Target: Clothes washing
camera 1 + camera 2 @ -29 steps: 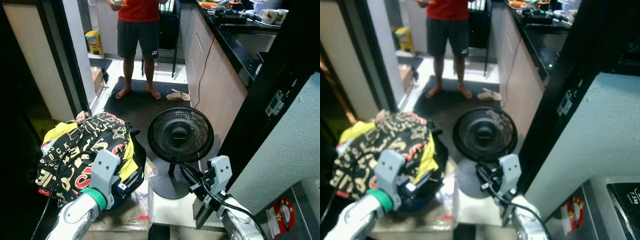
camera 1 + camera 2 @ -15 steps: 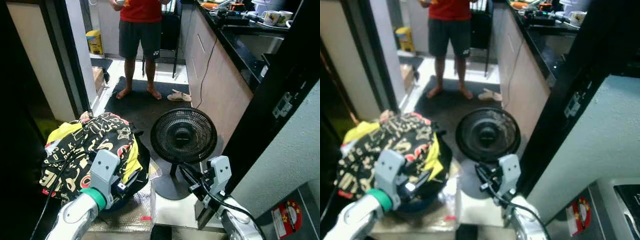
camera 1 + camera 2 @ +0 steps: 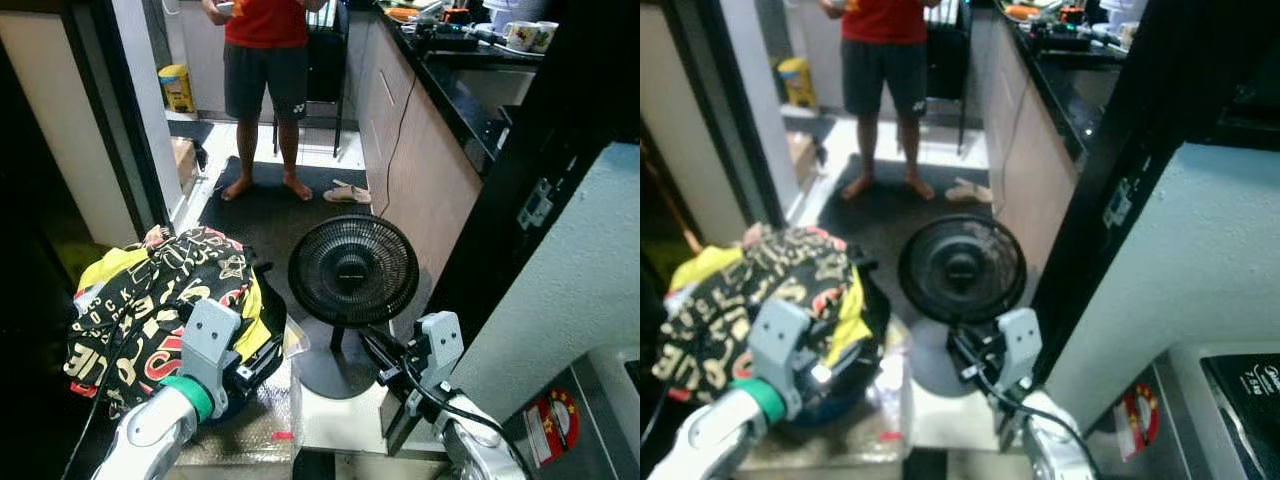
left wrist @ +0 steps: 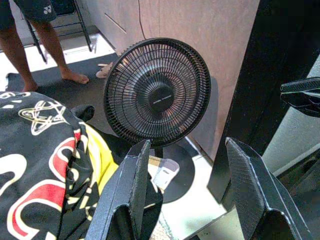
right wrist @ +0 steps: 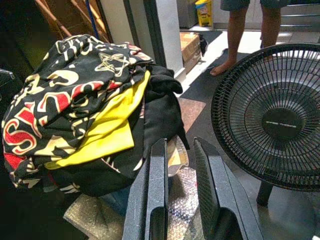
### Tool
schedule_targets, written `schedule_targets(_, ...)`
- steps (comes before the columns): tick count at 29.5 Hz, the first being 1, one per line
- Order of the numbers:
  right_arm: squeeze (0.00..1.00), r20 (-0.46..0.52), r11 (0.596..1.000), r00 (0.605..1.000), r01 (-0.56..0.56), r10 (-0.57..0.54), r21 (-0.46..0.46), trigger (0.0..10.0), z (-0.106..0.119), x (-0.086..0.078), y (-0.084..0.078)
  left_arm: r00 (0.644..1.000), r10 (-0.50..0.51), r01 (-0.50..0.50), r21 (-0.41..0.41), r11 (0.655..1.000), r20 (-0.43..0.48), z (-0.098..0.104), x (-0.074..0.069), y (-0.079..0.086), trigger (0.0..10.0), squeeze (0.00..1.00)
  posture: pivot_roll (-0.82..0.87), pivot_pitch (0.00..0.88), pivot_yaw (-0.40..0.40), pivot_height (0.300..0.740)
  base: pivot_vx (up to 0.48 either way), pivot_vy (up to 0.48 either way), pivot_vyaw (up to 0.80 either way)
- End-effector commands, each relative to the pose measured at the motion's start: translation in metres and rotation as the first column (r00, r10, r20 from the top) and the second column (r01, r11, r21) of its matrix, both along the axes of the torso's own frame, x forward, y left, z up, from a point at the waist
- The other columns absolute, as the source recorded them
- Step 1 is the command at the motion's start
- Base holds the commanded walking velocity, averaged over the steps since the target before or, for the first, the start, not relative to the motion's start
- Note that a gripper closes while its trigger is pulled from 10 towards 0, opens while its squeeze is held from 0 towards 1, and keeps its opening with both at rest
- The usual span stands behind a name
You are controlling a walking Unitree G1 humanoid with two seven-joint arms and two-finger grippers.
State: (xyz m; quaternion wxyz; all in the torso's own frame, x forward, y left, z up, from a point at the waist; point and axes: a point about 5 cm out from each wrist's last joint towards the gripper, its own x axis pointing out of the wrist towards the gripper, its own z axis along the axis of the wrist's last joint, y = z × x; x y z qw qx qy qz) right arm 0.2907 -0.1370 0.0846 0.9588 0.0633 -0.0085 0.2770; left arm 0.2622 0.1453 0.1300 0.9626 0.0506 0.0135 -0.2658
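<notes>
A heap of clothes (image 3: 160,300), black with red and cream print plus a yellow piece, sits low on my left over a dark blue tub (image 5: 120,200). My left gripper (image 3: 256,366) hovers at the heap's right edge, and its fingers (image 4: 135,170) stand wide apart with nothing between them. My right gripper (image 3: 378,352) is held low in front of me, beside the fan's foot. Its fingers (image 5: 158,165) are a narrow gap apart and hold nothing. The heap (image 5: 85,105) lies ahead of them.
A black floor fan (image 3: 352,270) stands just ahead between the grippers. A person (image 3: 265,60) stands barefoot on a dark mat beyond it, with slippers (image 3: 345,192) nearby. A kitchen counter (image 3: 450,95) runs along the right. A grey appliance with a red sticker (image 3: 545,430) is at the lower right.
The whole picture has shifted a little as the camera moved. Both arms keep the same pose and the clothes heap lies as before.
</notes>
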Motion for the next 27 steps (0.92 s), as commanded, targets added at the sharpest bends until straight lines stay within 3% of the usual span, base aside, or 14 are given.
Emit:
schedule_targets(1, 0.00, -0.017, 1.000, 1.000, -0.009, 0.009, -0.004, 10.0, -0.0044, -0.0024, 0.0011, 1.000, 0.013, -0.013, -0.007, 1.000, -0.024, -0.0036, -0.0011, 0.0028, 10.0, 0.00, 0.08, 0.006, -0.019, 0.740, 0.000, 0.480, 0.00)
schedule_targets(11, 0.00, -0.017, 1.000, 1.000, -0.009, 0.009, -0.005, 10.0, -0.0043, -0.0022, 0.0008, 1.000, 0.010, -0.010, 0.006, 1.000, -0.020, -0.0040, -0.0013, 0.0020, 10.0, 0.00, 0.08, 0.005, -0.020, 0.740, 0.000, 0.036, 0.00)
schedule_targets(27, 0.00, -0.014, 1.000, 1.000, -0.015, 0.015, -0.007, 10.0, -0.0034, -0.0010, 0.0010, 1.000, 0.015, -0.015, -0.004, 1.000, -0.025, -0.0038, -0.0004, 0.0028, 10.0, 0.00, 0.08, 0.002, -0.021, 0.740, 0.000, 0.456, 0.00)
